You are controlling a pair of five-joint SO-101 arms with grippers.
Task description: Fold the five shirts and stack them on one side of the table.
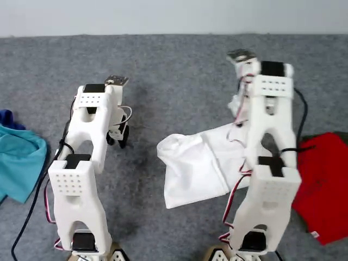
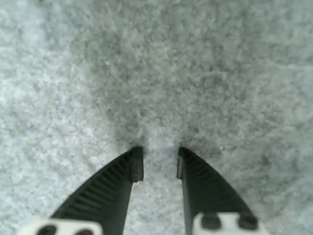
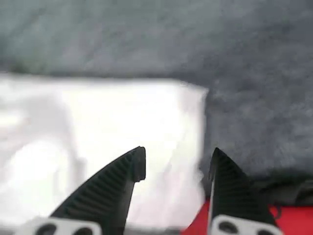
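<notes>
Soft overhead light leaves a dim shadow on the grey table [image 2: 146,98] by the left gripper [image 2: 156,164], and the white shirt [image 3: 107,122] glares

2 white printed arms, left arm [image 1: 81,163] and right arm [image 1: 269,157]. Blocky forked shells with dot-grid holes [image 1: 69,184] on flat faces. Black servos [image 1: 93,88] at joints. Thin black cable [image 1: 30,217] along left arm. Red, white and black wires [image 1: 235,190] beside right arm. Same build on left hand [image 2: 160,164] and right hand [image 3: 177,166]: 2 black ribbed tapered fingers [image 2: 112,186], white base, black screws [image 2: 211,221].
</notes>
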